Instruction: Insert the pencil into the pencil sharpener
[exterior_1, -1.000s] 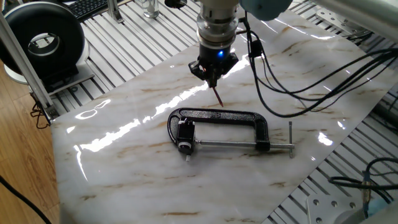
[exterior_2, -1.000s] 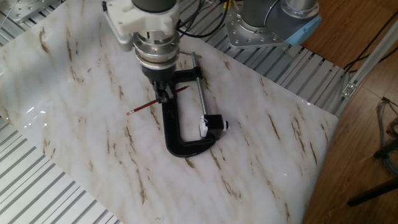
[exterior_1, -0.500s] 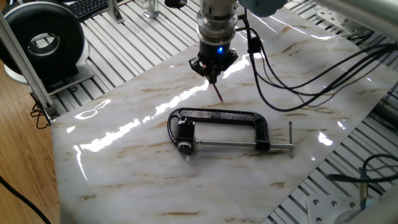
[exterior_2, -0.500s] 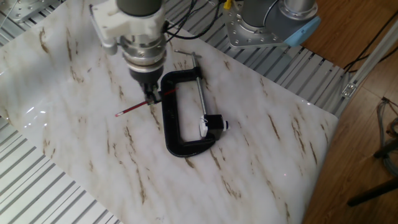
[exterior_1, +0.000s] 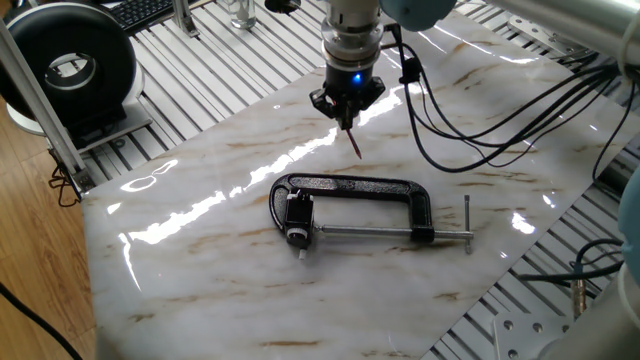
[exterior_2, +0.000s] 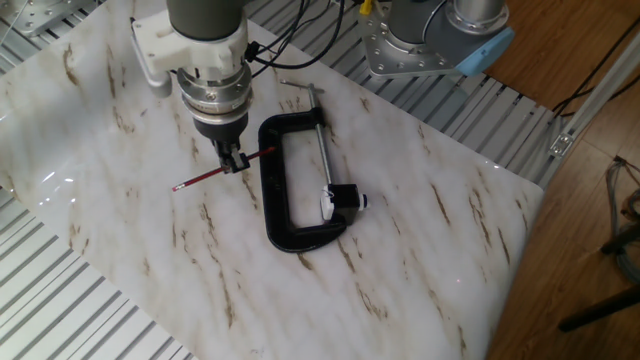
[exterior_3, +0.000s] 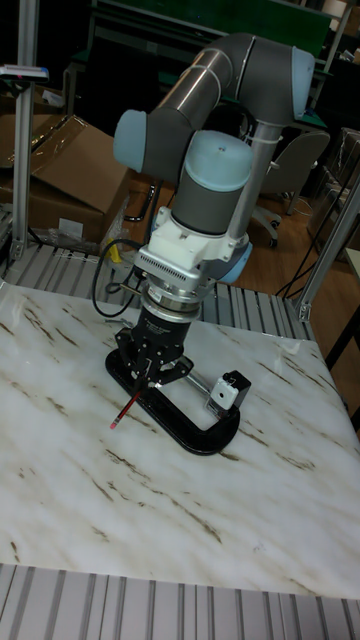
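Note:
My gripper (exterior_1: 347, 110) is shut on the dark-red pencil (exterior_1: 353, 143), which slants down from the fingers well above the marble. In the other fixed view the pencil (exterior_2: 200, 179) lies nearly level in the gripper (exterior_2: 233, 161), left of the black C-clamp (exterior_2: 272, 200). The pencil sharpener (exterior_2: 344, 199), a small black block with a pale end, sits inside the clamp's jaw, well right of the gripper. In the one fixed view the pencil sharpener (exterior_1: 296, 213) is below and left of the gripper. The tall view shows the gripper (exterior_3: 150, 376), pencil (exterior_3: 127, 406) and sharpener (exterior_3: 231, 390).
The large C-clamp (exterior_1: 352, 187) with its steel screw rod (exterior_1: 380, 234) lies mid-slab. Black cables (exterior_1: 500, 130) trail right of the arm. A black round device (exterior_1: 70, 62) stands off the slab's left edge. The arm's base (exterior_2: 440, 35) is behind the slab.
The gripper has carried the pencil away from the clamp's back bar, leftward in the other fixed view and slightly up and right in the one fixed view. Clamp and sharpener have not moved.

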